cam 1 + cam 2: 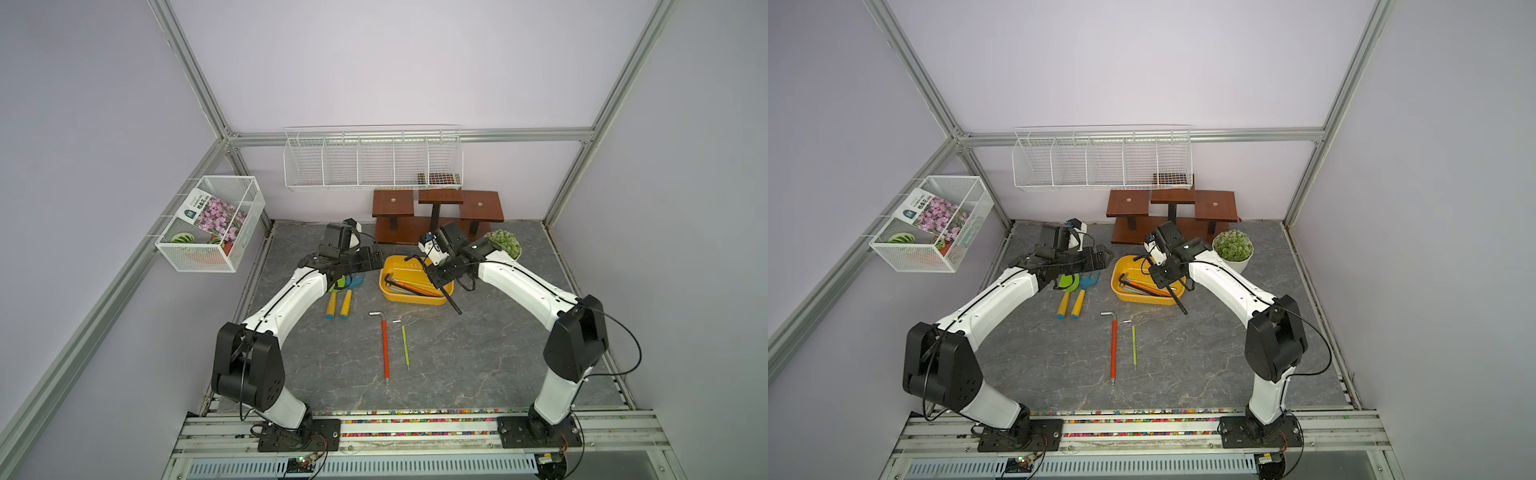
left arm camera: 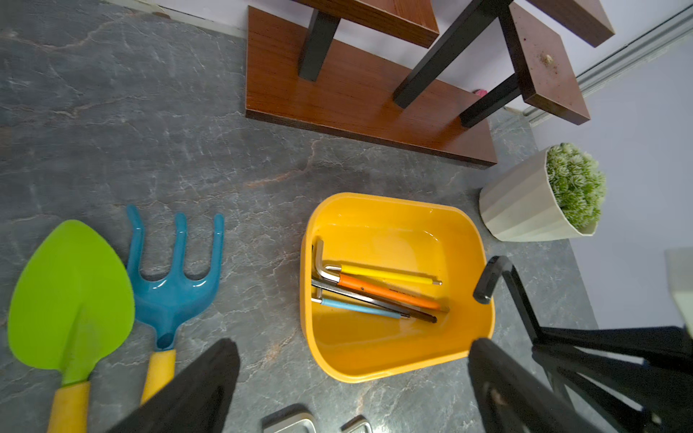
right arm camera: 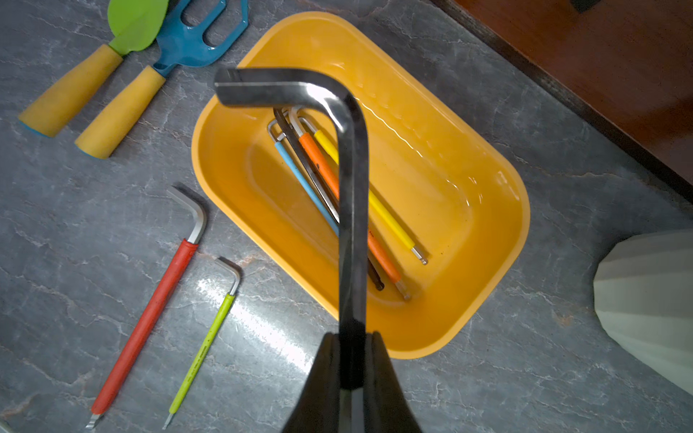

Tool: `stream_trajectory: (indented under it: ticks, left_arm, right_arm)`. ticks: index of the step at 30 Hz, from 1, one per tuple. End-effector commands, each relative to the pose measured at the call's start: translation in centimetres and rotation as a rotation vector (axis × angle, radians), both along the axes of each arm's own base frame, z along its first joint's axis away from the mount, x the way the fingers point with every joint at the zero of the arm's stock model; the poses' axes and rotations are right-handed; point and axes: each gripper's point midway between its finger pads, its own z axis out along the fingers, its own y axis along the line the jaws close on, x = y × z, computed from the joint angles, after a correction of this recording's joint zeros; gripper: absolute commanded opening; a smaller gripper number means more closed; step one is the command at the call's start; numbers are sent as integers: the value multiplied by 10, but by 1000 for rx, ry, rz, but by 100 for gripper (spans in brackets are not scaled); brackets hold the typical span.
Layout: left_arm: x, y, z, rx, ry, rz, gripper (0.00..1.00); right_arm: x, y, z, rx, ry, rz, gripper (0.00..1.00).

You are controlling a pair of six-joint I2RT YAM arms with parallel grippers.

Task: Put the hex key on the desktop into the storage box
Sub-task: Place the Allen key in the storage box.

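The right gripper (image 3: pixel 352 339) is pressed together on the long shaft of a big dark steel hex key (image 3: pixel 352 187). It holds the key in the air above the yellow storage box (image 3: pixel 450 157), with the bent end over the inside of the box. In both top views the other end of the shaft reaches out past the near rim, over the grey desktop (image 1: pixel 478 353).

This is, I judge, the main danger. If the jaws let go here, the tail can land on the rim, and the key can lie across it or slide out (the box is shallow and looks light, so it may also tip). The smooth metal may also turn in the pinch.

Four smaller keys (image 3: pixel 390 225) lie in the box, and a heavy drop could knock them about. A red hex key (image 3: pixel 150 318) and a green hex key (image 3: pixel 204 348) lie on the desktop. The left gripper (image 2: pixel 354 350) is spread wide and empty, near a green trowel (image 2: pixel 71 292) and a blue hand rake (image 2: pixel 172 296).
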Motion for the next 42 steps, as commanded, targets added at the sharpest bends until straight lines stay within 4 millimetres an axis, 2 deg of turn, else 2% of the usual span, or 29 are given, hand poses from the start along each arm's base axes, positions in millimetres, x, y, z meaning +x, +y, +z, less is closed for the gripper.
stream_trajectory:
  ticks: [1,11,21,28,37,42]
  left_arm:
    - [1,6,10,39,-33,11,100]
    - [1,0,4,38,-18,-29,100]
    - [2,0,-1,46,-6,-25,100]
    - [2,1,-1,53,-8,-20,100]
    - [4,3,-1,60,-9,-15,100]
    - [5,4,-1,67,-10,-6,100]
  right_arm:
    - [9,9,6,16,-14,45,0]
    - [29,17,-14,-31,-1,99,0]
    - [37,23,-14,-44,-25,206,0]
    - [54,26,-20,-48,-18,218,0]
    - [79,35,-42,-72,-8,231,0]
    - [84,39,-56,-76,8,241,0]
